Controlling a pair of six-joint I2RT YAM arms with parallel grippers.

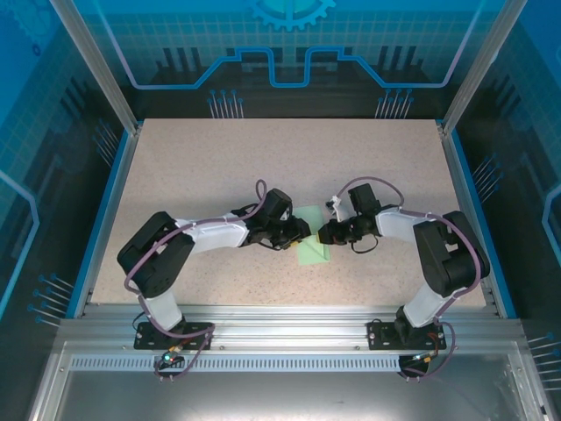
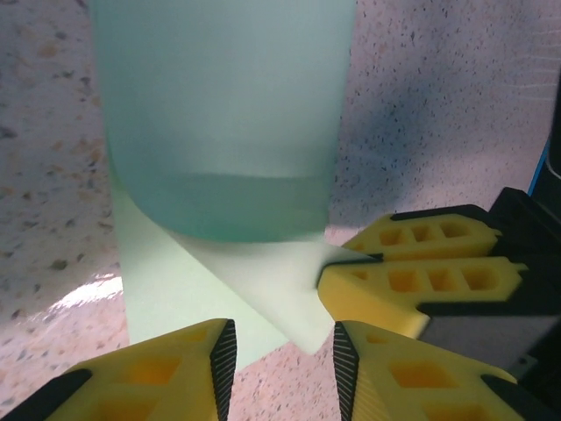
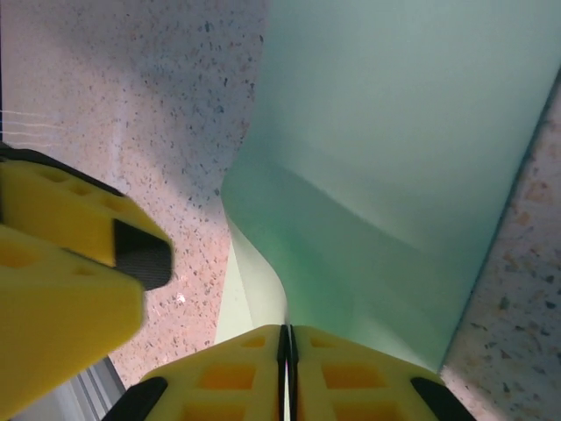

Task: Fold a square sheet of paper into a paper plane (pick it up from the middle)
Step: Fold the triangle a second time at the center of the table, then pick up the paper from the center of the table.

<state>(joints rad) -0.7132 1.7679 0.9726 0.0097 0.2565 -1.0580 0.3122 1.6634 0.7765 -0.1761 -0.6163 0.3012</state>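
Both arms meet over the middle of the bench (image 1: 219,167), where the square sheet of paper (image 1: 312,251) lies with the left gripper (image 1: 295,235) at its 9 o'clock and the right gripper (image 1: 327,233) at its 3 o'clock. In the right wrist view the fingers are pressed together on the sheet's edge, and the paper rises from them as a curved flap above a flatter layer. In the left wrist view the fingers stand apart with nothing gripped, and a corner of the lower layer sits just ahead of the gap. This looks like a fold in the making, early in the plane. To do it well, the left fingers should pin that lower corner first. The right can then carry the flap over slowly, so the edges meet before any crease is pressed. Pulling sideways risks dragging or tearing such thin paper.
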